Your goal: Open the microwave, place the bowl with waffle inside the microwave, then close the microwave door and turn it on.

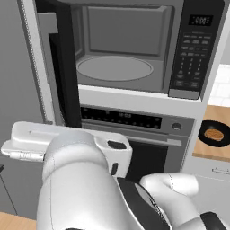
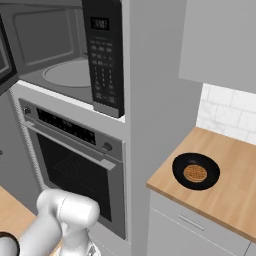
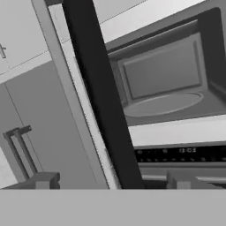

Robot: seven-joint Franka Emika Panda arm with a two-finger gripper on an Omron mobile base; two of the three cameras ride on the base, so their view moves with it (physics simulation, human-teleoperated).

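Kitchen wall unit: microwave (image 1: 121,49) open, microwave door (image 1: 63,67) swung out left, edge-on, turntable bare. Oven (image 2: 75,165) directly below. Gripper (image 3: 108,183) fingers spread wide, holding nothing, door edge between and just beyond tips. Bowl with waffle (image 2: 195,171) on wooden counter (image 2: 225,195), well right of gripper.

1. The microwave (image 1: 130,49) is cut off by the top edge in both base views; its display digits (image 1: 201,20) are too small to read.
2. The microwave door (image 1: 63,67), swung open, shows edge-on, and the arm covers its lower end.
3. The oven (image 1: 134,130) below is partly behind the arm.
4. The keypad (image 2: 103,65) labels are illegible.
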